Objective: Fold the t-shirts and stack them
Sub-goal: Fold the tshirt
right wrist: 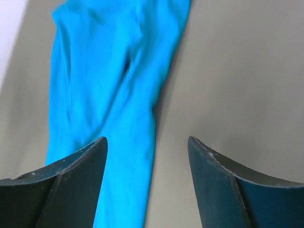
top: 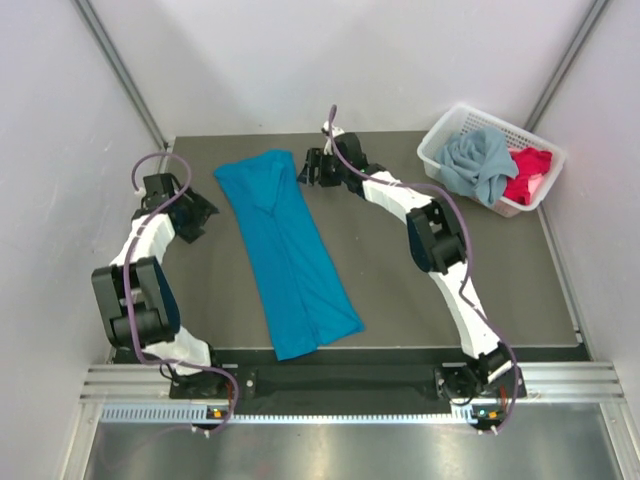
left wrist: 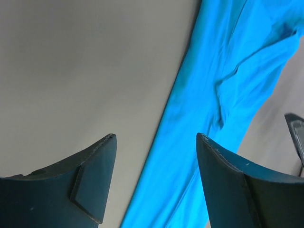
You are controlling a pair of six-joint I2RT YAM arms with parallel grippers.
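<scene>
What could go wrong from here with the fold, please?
The teal shirt is a long slanted strip of loose overlapping flaps; lifting one end could spill them open.
Its near end sits close to the table edge and might slide off.
The left fingers and right fingers stand open at different spots, so uneven grabs may skew it.
</scene>
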